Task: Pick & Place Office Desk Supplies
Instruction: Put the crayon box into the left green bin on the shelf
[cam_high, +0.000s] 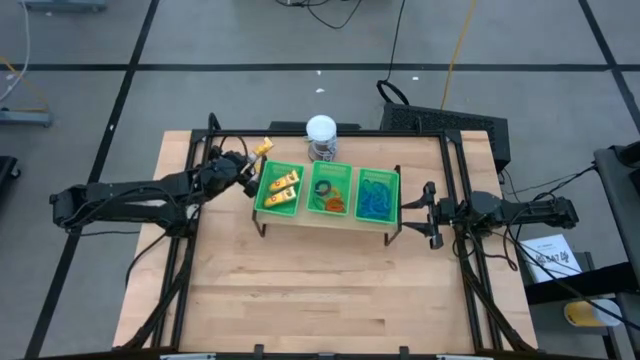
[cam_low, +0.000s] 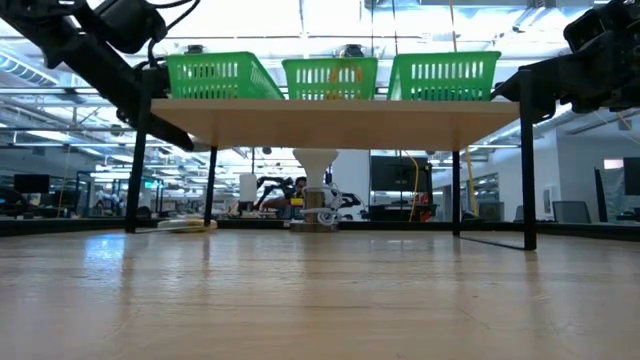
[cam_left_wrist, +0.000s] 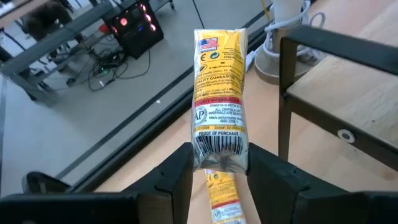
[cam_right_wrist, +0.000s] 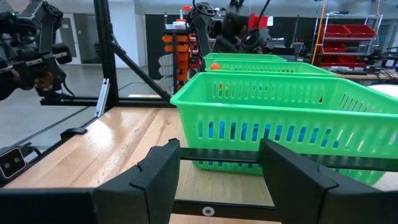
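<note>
My left gripper (cam_high: 248, 170) is by the left end of the row of three green baskets and is shut on a yellow-and-white packet (cam_left_wrist: 217, 81), also seen from above (cam_high: 264, 150). The baskets sit on a raised wooden stand (cam_low: 330, 110). More yellow-and-white packets (cam_high: 281, 190) lie in the left basket, rings (cam_high: 330, 195) in the middle one and blue loops (cam_high: 377, 196) in the right one. My right gripper (cam_high: 426, 212) waits open at the stand's right end, facing the right basket's wall (cam_right_wrist: 280, 118). My left gripper pinches the packet between its two fingers (cam_left_wrist: 177, 177) at the barcode stretch (cam_left_wrist: 219, 144), about a third of the way from its rear end. The longer part sticks out past the fingertips toward the table's far side. The packet is lifted clear.
A white-topped round jar (cam_high: 321, 134) stands on the table just behind the stand. The stand's black legs (cam_low: 136, 160) and frame bars (cam_left_wrist: 286, 93) rise close to both grippers. Bare wooden tabletop (cam_high: 320, 290) stretches out on the near side.
</note>
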